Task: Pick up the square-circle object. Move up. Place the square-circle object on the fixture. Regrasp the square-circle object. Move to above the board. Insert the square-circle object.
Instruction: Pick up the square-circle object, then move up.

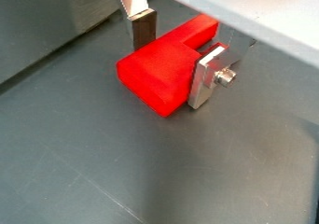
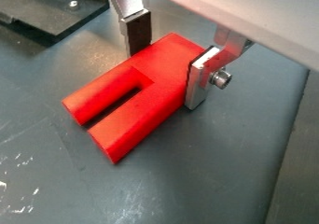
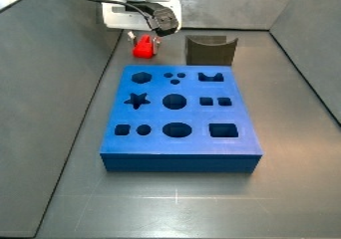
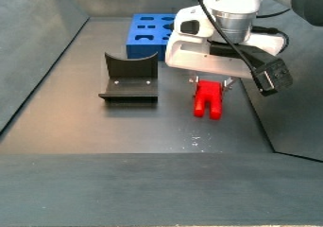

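Observation:
The square-circle object [image 1: 156, 74] is a bright red block with two prongs and a slot. It lies flat on the grey floor, seen in both wrist views [image 2: 131, 102] and both side views [image 3: 143, 46] [image 4: 209, 98]. My gripper [image 1: 174, 64] is lowered over its solid end with one finger on each side [image 2: 170, 64]. The silver finger with the screw [image 2: 206, 74] touches the block. The dark-padded finger [image 2: 134, 32] presses against it too. The jaws are closed on the block.
The dark fixture [image 3: 209, 50] stands beside the red block, also in a side view [image 4: 128, 79] and at the edge of a wrist view [image 2: 50, 18]. The blue board [image 3: 180, 119] with its shaped holes lies past it [image 4: 151, 32]. Grey walls enclose the floor.

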Controlling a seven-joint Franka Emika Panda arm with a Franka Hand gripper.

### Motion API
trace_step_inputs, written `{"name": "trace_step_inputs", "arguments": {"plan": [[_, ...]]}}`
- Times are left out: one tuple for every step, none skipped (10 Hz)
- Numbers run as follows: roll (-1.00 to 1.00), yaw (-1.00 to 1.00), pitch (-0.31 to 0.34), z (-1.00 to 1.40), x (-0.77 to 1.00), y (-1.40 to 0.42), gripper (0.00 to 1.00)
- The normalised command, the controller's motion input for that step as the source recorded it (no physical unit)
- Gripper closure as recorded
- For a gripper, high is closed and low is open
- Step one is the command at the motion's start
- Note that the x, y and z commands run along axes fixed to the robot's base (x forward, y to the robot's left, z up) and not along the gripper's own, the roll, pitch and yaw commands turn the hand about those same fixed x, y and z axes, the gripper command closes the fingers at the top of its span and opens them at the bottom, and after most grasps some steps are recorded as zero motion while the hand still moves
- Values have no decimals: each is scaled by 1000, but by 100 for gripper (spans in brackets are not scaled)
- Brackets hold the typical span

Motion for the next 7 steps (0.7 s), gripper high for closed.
{"name": "trace_step_inputs", "arguments": {"plan": [[0, 0, 0, 0, 0, 0, 100], [0, 0, 0, 0, 0, 0, 100], [0, 0, 0, 833, 0, 0, 100], [-8, 23, -14, 842, 55, -48, 100], [-15, 28, 28, 722, 29, -41, 100], [-20, 28, 56, 601, 23, -25, 100], [-22, 27, 65, 465, 14, -19, 100]]}}
